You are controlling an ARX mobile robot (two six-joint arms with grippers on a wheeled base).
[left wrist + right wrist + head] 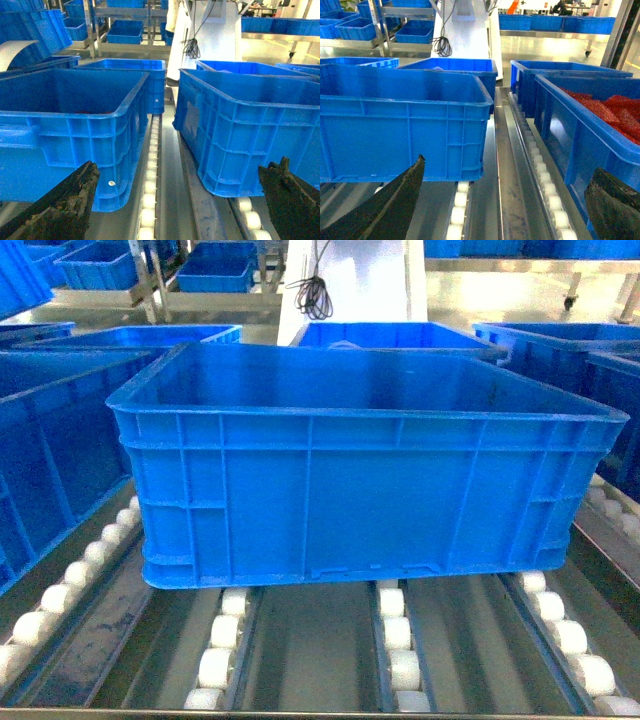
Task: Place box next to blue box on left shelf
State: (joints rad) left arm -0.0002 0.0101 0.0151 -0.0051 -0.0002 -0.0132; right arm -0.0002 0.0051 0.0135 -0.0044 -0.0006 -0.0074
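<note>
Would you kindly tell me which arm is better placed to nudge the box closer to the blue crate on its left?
Probably the right. The right gripper hangs open off the right side of the box, free to push leftward; the left gripper faces the gap beside the blue crate.

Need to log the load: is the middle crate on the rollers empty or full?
Empty as far as visible: the box shows bare smooth inner walls in the head view; its floor is hidden behind the near wall.
</note>
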